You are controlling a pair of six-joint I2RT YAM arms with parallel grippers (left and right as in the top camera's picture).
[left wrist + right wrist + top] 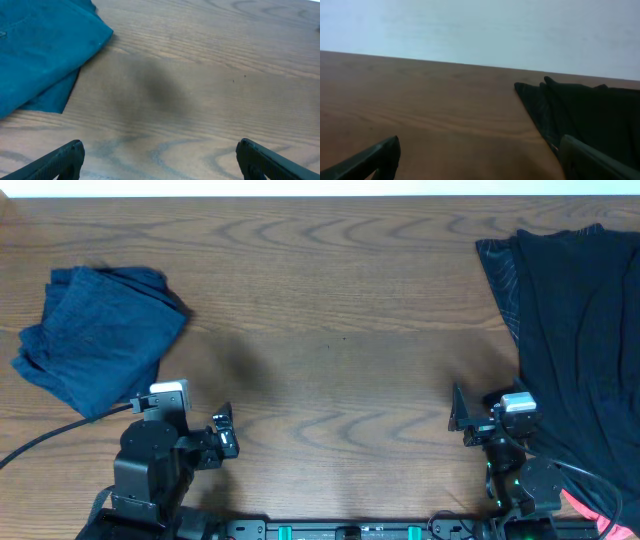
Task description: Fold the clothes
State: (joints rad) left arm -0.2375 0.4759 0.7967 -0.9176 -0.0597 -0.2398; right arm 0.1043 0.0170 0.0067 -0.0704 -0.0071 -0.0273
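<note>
Over the wooden surface (330, 310), the overhead view shows two pieces of clothing. At far left lies a blue garment (100, 335), bundled in a rough, rumpled fold. At right a black garment (575, 330) is spread loosely, running from the far edge down to the near right corner. The left end effector (226, 432) sits at near left, near the blue garment's near corner but apart from it. The right end effector (458, 415) sits at near right, close to the black garment's left edge; whether it touches the cloth is hard to tell here.

Seen from the left wrist, the blue garment fills the far-left corner, its top layer lying over a lower fold. Both fingers (65, 160) show at the near corners, spread wide with bare wood between them: released, grasping nothing.

Seen from the right wrist, the black garment lies at right, its pointed corner on the wood, a pale wall (480, 30) behind. The fingers (375, 160) stand wide apart, released and empty.
</note>
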